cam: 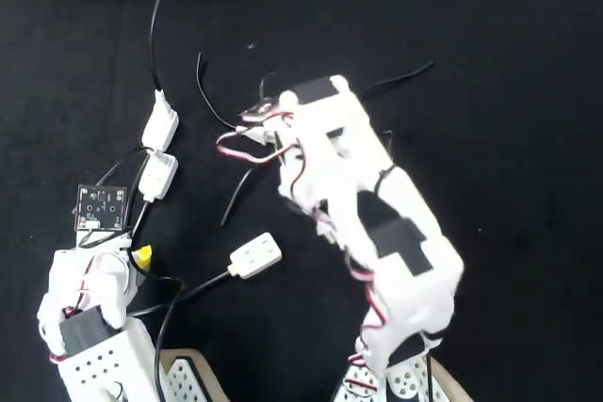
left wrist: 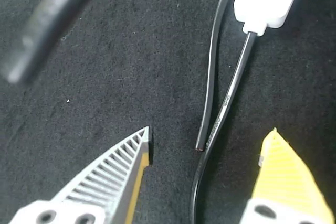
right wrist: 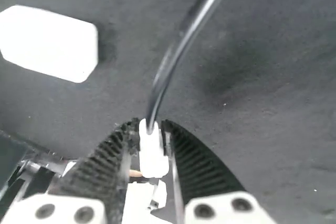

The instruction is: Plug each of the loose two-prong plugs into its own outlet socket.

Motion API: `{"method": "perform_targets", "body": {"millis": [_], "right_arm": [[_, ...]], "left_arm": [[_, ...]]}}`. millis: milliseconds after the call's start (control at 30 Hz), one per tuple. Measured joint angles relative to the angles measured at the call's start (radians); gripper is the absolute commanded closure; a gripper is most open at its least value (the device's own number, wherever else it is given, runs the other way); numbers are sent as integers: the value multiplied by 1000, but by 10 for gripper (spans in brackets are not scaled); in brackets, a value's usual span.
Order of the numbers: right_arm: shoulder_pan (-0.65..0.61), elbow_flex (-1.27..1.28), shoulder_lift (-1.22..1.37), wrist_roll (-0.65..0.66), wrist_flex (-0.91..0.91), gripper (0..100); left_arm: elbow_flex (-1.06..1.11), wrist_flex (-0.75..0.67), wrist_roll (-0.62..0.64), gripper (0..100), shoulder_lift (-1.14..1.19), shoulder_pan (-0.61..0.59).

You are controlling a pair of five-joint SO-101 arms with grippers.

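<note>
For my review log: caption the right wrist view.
Right tool shut on small white plug with black cord over black cloth.

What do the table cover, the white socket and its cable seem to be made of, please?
Table cover: probably black felt or cloth, matte, with a fine fuzzy grain. Socket: likely hard white plastic, smooth, with moulded slots. Cable: seemingly a black rubber or vinyl sheath, with a faint sheen along it.
</note>
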Motion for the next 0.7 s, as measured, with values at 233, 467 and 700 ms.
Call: {"method": "perform_targets", "body": {"millis": [233, 467, 700], "right_arm": [[-61, 187, -238, -98, -150, 986], [-126, 397, -437, -233, -434, 986], [-190, 620, -671, -319, -700, 986]], "left_arm": [[0, 0, 0, 672, 0, 0], [0, 0, 0, 672, 0, 0], [0, 0, 0, 672, 0, 0]]}}
